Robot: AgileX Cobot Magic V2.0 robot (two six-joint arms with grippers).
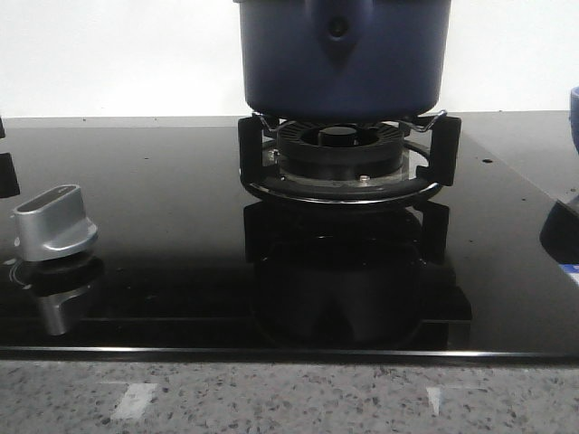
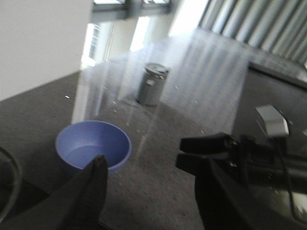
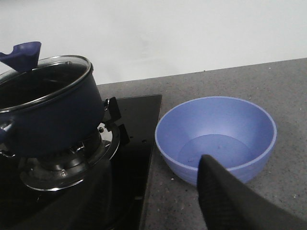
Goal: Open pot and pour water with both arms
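The dark navy pot (image 1: 344, 59) stands on the burner stand at the back centre of the stove. In the right wrist view the pot (image 3: 53, 120) has its steel-rimmed glass lid (image 3: 45, 79) on, with a blue handle (image 3: 21, 53) sticking up behind. My left gripper (image 2: 153, 165) is open and empty, with a light-blue bowl (image 2: 93, 146) beyond it. My right gripper (image 3: 153, 165) looks open. One finger (image 3: 225, 191) shows at the near side of the bowl (image 3: 216, 136), and the other is lost against the dark glass. Neither gripper touches the pot.
A silver stove knob (image 1: 54, 221) sits on the black glass hob (image 1: 181, 199) at the left. A metal canister (image 2: 152, 84) stands on the grey counter beyond the bowl. A black arm part with cables (image 2: 225, 151) is beside my left gripper. The bowl's rim (image 1: 574, 104) shows at the right edge.
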